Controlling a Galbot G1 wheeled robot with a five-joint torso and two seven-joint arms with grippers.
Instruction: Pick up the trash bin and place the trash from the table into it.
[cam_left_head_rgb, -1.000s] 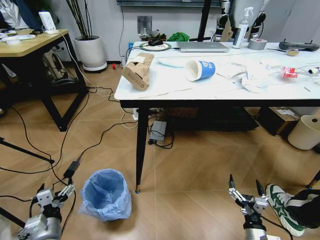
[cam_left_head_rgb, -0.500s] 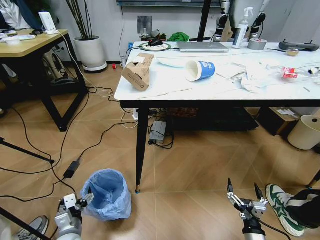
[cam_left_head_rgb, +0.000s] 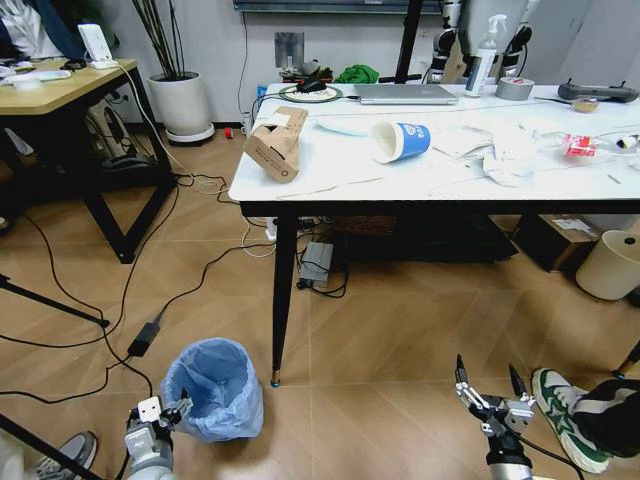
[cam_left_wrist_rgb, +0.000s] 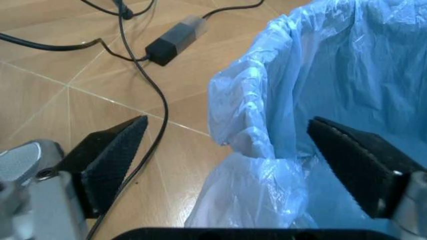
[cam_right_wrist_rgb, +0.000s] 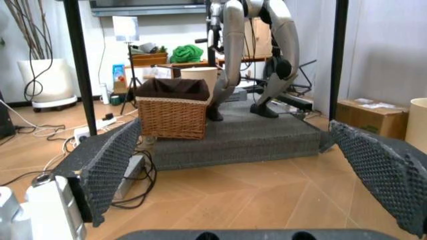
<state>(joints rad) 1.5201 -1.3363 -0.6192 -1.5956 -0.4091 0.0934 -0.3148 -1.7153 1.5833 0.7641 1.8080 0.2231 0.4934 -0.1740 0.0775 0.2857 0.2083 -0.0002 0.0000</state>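
Left gripper brought to the bin rim

The left gripper (cam_left_head_rgb: 168, 409) has been moved from well off at the bin's (cam_left_head_rgb: 213, 386) 8 o'clock to its rim; its open fingers (cam_left_wrist_rgb: 110, 159) are now set astride the bag's edge.

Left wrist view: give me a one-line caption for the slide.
Open left gripper straddling the rim of the blue-bagged trash bin, one finger outside over the floor, one inside the bag.

Probably a robotics lab or office: laptop (cam_left_head_rgb: 405, 93) at twelve o'clock, floor cables (cam_left_head_rgb: 150, 290) at nine, humanoid robot legs (cam_right_wrist_rgb: 257, 55) beyond.
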